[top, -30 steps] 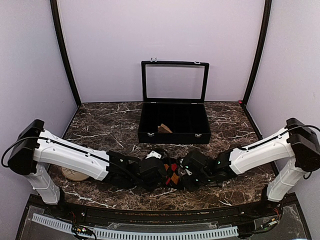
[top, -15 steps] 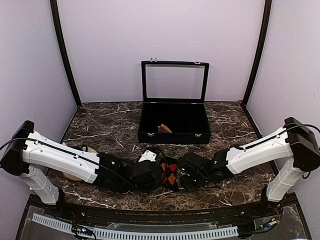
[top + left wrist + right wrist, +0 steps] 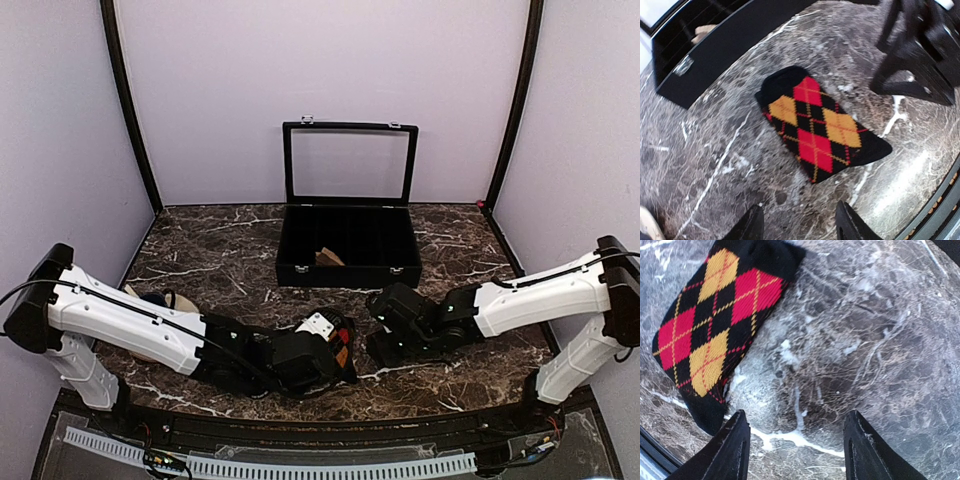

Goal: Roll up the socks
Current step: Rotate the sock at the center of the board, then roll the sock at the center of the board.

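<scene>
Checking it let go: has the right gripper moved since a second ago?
Yes. From above, the right gripper has backed rightward off the argyle sock, slightly nearer the black case.

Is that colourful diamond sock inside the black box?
No, the argyle sock lies flat on the marble table, outside the black case.

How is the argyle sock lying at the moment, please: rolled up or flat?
Flat, not rolled: the argyle sock lies spread on the marble table, with its diamond pattern showing in both wrist views.

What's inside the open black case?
One tan-brown item, in a front-left compartment of the case. The front wall hides the near compartments' floors, so more could lie there.
</scene>
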`<state>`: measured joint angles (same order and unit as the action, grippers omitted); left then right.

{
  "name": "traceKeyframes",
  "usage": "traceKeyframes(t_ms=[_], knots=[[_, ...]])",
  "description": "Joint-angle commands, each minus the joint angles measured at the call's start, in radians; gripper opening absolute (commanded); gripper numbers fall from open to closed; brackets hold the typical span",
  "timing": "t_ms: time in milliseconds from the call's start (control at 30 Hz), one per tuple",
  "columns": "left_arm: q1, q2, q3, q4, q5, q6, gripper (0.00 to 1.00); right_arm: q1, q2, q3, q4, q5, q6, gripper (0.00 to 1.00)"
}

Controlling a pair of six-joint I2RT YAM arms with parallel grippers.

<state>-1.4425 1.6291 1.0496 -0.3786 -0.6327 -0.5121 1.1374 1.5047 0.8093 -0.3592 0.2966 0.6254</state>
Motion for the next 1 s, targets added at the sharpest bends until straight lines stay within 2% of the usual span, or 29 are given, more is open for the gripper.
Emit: traceKeyframes(t_ms=[0, 133, 300, 600, 967], knots=[[-0.008, 0.05, 0.063, 0.052, 0.056, 0.202, 0.52, -0.023, -0.04, -0.027, 0.016, 0.004, -0.014, 0.59], [-0.01, 0.081, 0.082, 0.096, 0.14, 0.359, 0.55, -0.029, -0.06, -0.034, 0.007, 0.005, -0.025, 0.59], [-0.01, 0.128, 0.093, 0.099, 0.171, 0.466, 0.58, -0.043, -0.105, -0.047, -0.01, 0.011, -0.028, 0.6], [-0.008, 0.22, 0.098, 0.152, 0.157, 0.548, 0.58, -0.056, -0.179, -0.065, -0.06, 0.015, -0.029, 0.6], [0.006, 0.273, 0.08, 0.198, 0.129, 0.601, 0.59, -0.061, -0.194, -0.043, -0.095, 0.018, -0.03, 0.6]])
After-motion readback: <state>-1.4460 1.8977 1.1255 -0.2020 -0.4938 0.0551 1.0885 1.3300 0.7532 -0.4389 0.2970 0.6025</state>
